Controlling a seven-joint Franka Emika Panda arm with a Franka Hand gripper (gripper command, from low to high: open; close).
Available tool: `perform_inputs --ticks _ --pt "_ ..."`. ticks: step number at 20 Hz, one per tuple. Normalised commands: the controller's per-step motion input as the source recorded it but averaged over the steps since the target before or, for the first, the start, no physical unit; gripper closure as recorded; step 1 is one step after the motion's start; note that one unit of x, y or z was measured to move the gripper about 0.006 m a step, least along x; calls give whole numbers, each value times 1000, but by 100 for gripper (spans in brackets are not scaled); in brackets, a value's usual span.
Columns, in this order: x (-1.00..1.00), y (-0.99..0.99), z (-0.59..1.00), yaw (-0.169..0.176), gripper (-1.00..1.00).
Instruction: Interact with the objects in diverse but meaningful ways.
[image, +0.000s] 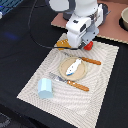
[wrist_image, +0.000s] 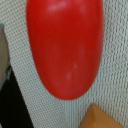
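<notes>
My gripper (image: 83, 44) is low over the far edge of the woven placemat (image: 102, 75), its fingers hidden under the white hand. The red tomato (image: 89, 45) peeks out right beside it and fills the wrist view (wrist_image: 65, 45) very close up. The orange-yellow bread block (image: 62, 44) lies just to the exterior view's left of the gripper; its corner shows in the wrist view (wrist_image: 102, 117). The white-and-blue fish (image: 74, 67) lies on a tan plate (image: 64, 73). The pale blue cup (image: 45, 88) stands at the mat's near left corner.
A knife (image: 90, 60) and a fork (image: 72, 83), both with wooden handles, lie on either side of the plate. A brown board (image: 112, 27) and a bowl (image: 124, 18) sit at the back right. A black cable (image: 33, 30) loops at the back left.
</notes>
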Motion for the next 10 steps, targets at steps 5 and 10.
perform_inputs --ticks 5,10 --pt "284 269 -61 -18 -100" --pt "610 291 0 -71 -100"
